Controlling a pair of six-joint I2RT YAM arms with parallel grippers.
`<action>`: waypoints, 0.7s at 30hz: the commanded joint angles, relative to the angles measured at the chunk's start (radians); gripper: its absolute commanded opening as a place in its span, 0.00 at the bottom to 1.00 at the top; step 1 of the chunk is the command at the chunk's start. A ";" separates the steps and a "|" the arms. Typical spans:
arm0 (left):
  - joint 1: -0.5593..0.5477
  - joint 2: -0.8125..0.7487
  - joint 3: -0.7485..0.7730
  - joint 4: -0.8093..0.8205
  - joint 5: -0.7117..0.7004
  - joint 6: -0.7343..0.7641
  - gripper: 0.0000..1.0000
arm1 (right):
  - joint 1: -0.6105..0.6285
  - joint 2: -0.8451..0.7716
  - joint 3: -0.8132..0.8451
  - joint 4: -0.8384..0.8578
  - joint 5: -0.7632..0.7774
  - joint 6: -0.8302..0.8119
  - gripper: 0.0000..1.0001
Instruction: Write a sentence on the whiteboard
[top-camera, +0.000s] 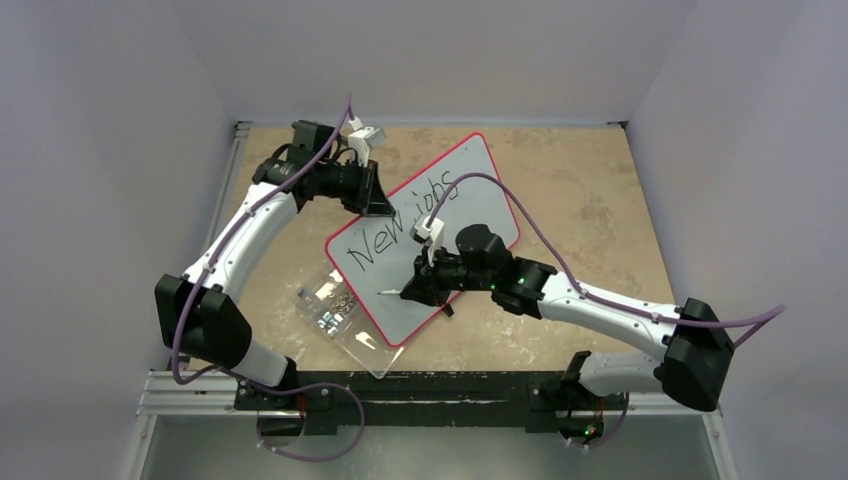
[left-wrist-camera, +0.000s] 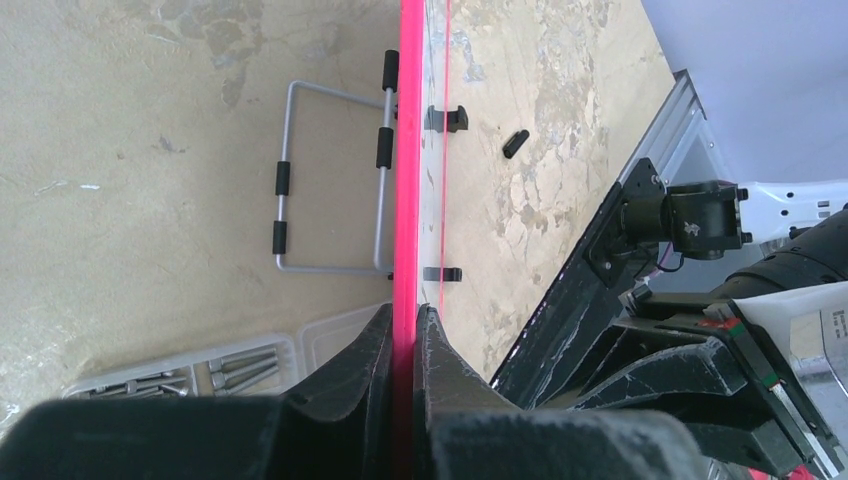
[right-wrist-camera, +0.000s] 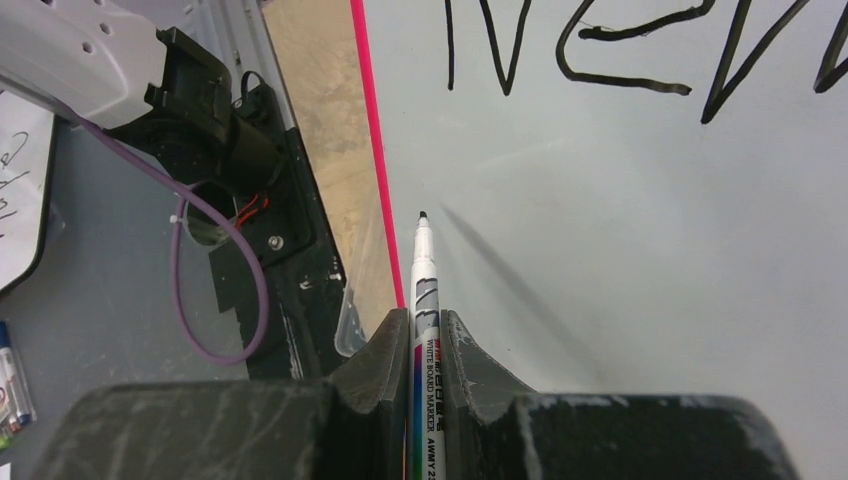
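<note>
Two tight grips: left fingers (left-wrist-camera: 352, 378) on red-rimmed whiteboard (left-wrist-camera: 407, 150), right fingers (right-wrist-camera: 476, 372) on slim marker (right-wrist-camera: 424, 300).

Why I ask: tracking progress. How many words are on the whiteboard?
2: "New" at the whiteboard's left end, "jobs" just right of it on the same line. The right arm may hide more.

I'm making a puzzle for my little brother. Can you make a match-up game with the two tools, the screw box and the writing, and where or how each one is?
Things:
1. left tool
2. right tool
3. box of screws
4. written words

States:
A. black, on the whiteboard
B. shut on the marker
C. clear, at the board's near left edge
D. shut on the board's red rim

Pairs: 1-D, 2-B, 3-C, 4-A.
</note>
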 joint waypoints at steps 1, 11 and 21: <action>0.006 0.002 0.005 0.069 -0.124 0.023 0.00 | 0.005 0.019 0.065 0.065 0.021 -0.027 0.00; 0.004 0.009 0.008 0.068 -0.122 0.023 0.00 | 0.005 0.066 0.078 0.078 0.042 -0.030 0.00; 0.001 0.007 0.010 0.065 -0.122 0.025 0.00 | 0.005 0.076 0.076 0.068 0.104 -0.035 0.00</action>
